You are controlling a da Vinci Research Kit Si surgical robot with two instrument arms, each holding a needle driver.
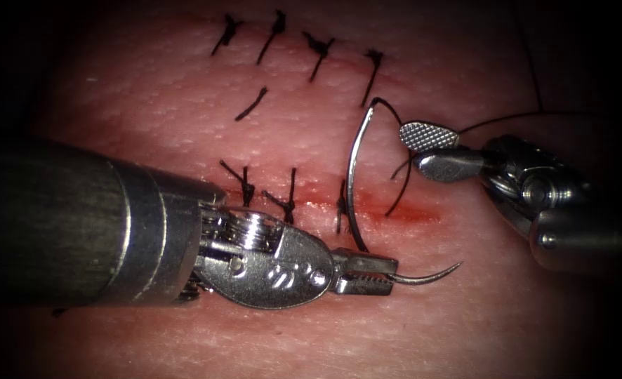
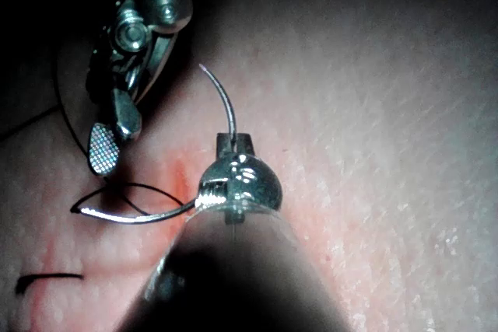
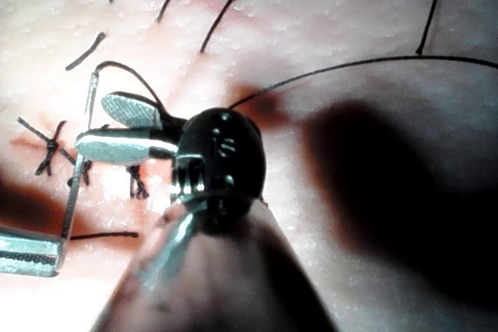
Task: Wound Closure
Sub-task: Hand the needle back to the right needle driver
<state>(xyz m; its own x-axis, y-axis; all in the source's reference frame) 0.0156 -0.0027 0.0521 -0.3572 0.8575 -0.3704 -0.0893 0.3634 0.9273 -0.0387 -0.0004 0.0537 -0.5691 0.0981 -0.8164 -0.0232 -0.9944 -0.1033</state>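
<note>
You had pink tissue, black thread, a silver needle, red fluid, and a cross-hatched steel right tool.

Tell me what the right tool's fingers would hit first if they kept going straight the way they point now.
Probably the needle: the right tool, open and holding nothing, points at its thread-end half. The left tool holds it near the tip, clear of the tissue. Depth is unclear.
</note>
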